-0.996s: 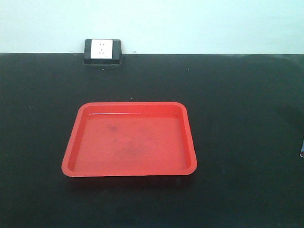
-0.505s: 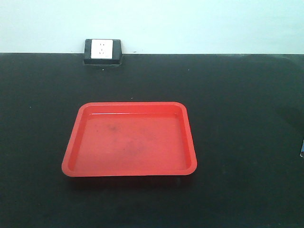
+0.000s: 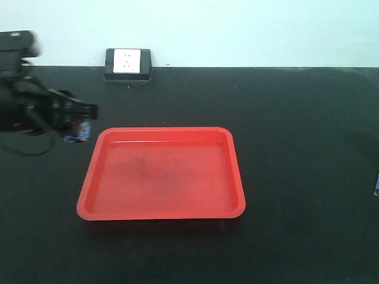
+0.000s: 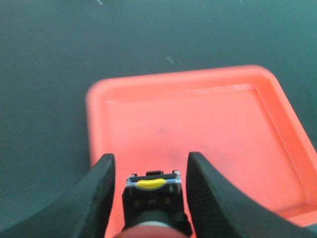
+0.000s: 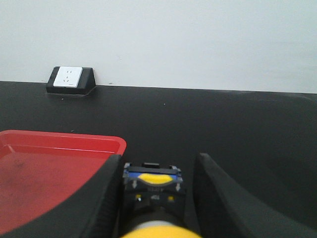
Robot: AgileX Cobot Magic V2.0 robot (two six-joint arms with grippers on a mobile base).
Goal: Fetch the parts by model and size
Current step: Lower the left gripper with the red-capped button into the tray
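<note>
Left tool (image 4: 150,156) is clamped on the red-capped switch (image 4: 151,198), up in the air right by the red tray (image 4: 277,99)'s edge. Right tool (image 5: 159,156) has the yellow-capped switch (image 5: 152,186) pinched over the bench (image 5: 247,129), tray off to its left.

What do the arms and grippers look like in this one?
The left gripper and right gripper each have two matte black fingers, broad at the base, tapering to rounded tips. In the front view the left arm is black and blurred, with black cables looping beside it. No markings show.
</note>
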